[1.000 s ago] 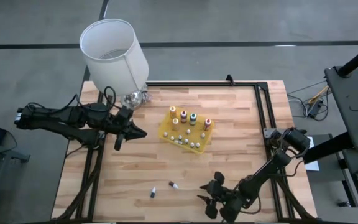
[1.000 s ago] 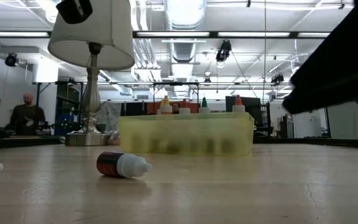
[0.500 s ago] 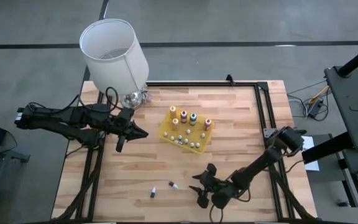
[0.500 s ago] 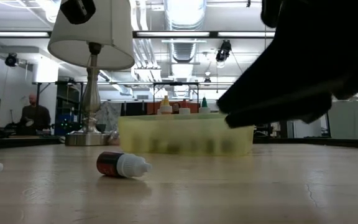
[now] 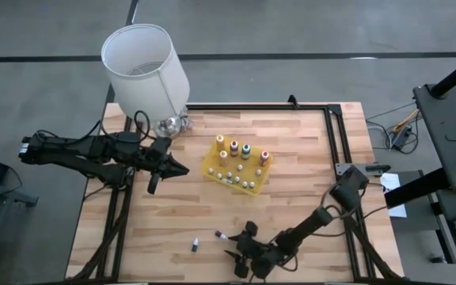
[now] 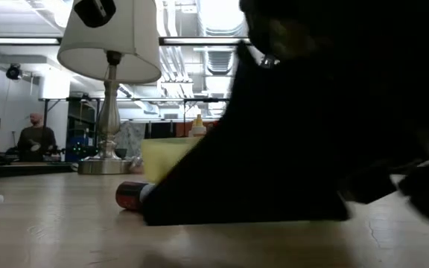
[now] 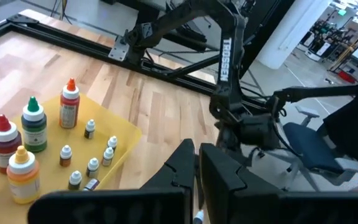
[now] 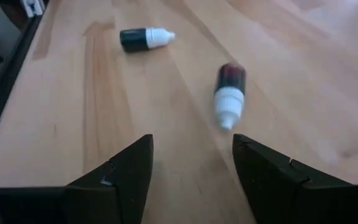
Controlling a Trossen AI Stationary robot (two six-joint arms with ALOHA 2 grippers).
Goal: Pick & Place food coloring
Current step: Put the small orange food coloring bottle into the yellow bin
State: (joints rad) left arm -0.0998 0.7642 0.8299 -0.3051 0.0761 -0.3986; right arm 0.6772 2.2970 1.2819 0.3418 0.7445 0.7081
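Landmark: tray [image 5: 212,169], mid-table.
- In tray: four squeeze bottles [image 5: 233,148] upright along its far side; small vials [image 5: 237,176] on its near side.
- Lamp [image 5: 167,125]: beyond the tray's far-left corner, at the table edge.
- Left gripper [image 5: 174,168]: just left of the tray.
- Two loose vials [image 5: 221,236] [image 5: 195,245]: lying well in front of the tray.
- Right gripper [image 5: 233,258]: near those vials, at the front edge.

A wooden table [image 5: 172,214] is being framed by a black rail [image 5: 332,134] over grey floor [image 5: 291,32]. A white-shaded lamp [image 5: 145,67] is standing at one corner. Ceiling lights [image 6: 199,41] are shining, and a person [image 6: 37,138] is sitting far behind.
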